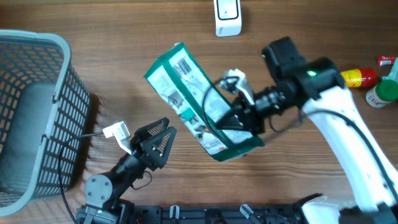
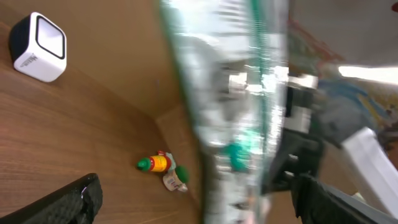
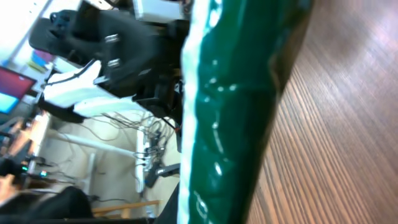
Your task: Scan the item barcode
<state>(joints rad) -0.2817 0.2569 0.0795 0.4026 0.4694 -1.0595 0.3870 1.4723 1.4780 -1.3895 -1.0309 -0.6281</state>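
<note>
The item is a green and white packet (image 1: 199, 102), lifted and tilted above the table, with a barcode (image 1: 183, 65) on its upper end facing up. My right gripper (image 1: 240, 118) is shut on the packet's right edge. My left gripper (image 1: 163, 138) stands open just below-left of the packet, apart from it. In the left wrist view the blurred packet (image 2: 236, 112) hangs beyond the wide-spread fingers (image 2: 74, 202). The packet's green edge (image 3: 236, 112) fills the right wrist view and hides my right fingers. The white scanner (image 1: 227, 15) stands at the table's far edge.
A grey mesh basket (image 1: 37, 118) takes up the left side. A red and yellow bottle (image 1: 360, 77) and a green-capped bottle (image 1: 384, 93) lie at the far right. Both bottles (image 2: 163, 165) and the scanner (image 2: 38, 46) also show in the left wrist view.
</note>
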